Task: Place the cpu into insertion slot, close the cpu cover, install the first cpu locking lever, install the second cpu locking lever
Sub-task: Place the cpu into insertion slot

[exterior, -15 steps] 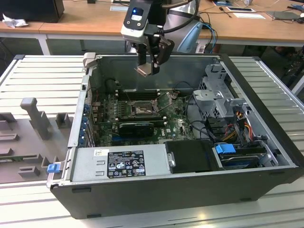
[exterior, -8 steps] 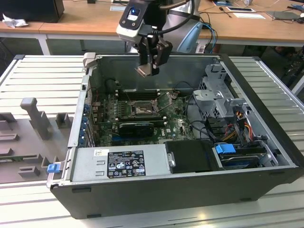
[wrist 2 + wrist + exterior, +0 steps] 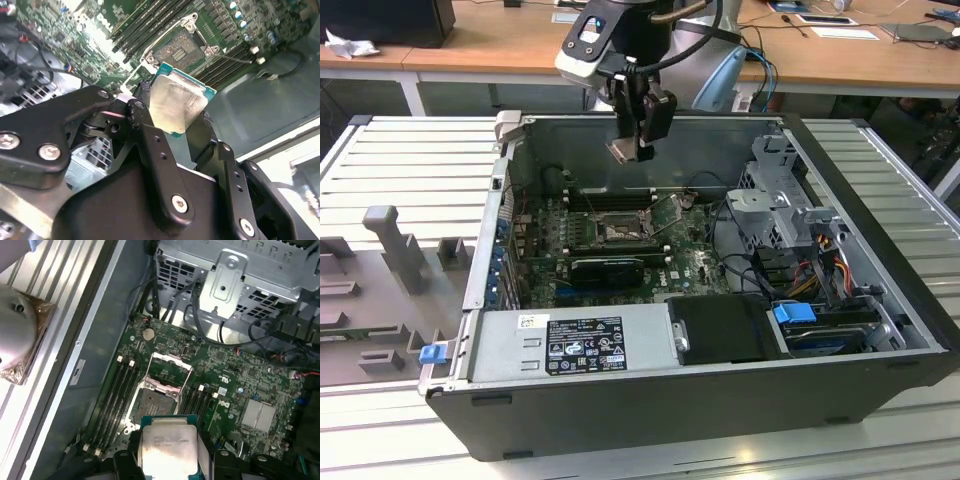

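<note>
Gripper (image 3: 171, 115) clamped on the cpu (image 3: 179, 97) by two edges, hanging well above the insertion slot (image 3: 181, 49). Step one, placing, in hand; seating likely calls for squaring it to the socket. Flat pale metal top; dark metal-rimmed slot, cpu cover (image 3: 172, 361) raised.

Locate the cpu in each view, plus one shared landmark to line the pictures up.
Exterior view: cpu held in the gripper, above the open case.
Second wrist view: cpu clamped in the gripper, metal top toward the camera, insertion slot beyond it.
First wrist view: cpu in the gripper, apart from the board.
Shared landmark: the insertion slot, flanked by memory slots.
</note>
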Robot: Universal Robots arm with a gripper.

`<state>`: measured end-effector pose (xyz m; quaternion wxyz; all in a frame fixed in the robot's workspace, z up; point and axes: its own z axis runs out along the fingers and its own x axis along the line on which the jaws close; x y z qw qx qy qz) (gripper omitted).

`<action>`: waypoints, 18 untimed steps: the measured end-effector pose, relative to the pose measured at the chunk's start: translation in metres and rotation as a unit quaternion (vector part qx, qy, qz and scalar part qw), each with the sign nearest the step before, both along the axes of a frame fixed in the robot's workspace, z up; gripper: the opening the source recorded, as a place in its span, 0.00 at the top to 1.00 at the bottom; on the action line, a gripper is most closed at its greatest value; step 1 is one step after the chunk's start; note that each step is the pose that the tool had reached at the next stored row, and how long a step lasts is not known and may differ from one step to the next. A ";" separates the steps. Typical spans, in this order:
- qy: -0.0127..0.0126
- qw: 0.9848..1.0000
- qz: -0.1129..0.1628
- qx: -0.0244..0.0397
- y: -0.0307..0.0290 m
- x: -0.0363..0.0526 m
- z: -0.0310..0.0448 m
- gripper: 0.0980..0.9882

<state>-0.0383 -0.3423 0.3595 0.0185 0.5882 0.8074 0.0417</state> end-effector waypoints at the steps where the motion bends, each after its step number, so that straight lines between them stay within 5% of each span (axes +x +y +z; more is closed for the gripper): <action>1: 0.000 1.000 -0.014 0.000 0.0000 0.0000 -0.0004 0.52; 3: 0.000 0.999 -0.046 0.000 0.0000 0.0000 -0.0032 0.52; 7: 0.002 0.998 -0.061 -0.001 0.0000 0.0000 -0.0083 0.52; 13: 0.014 0.997 -0.082 -0.002 0.0007 0.0004 -0.0221 0.52; 18: 0.014 0.993 -0.116 -0.001 0.0007 0.0004 -0.0308 0.52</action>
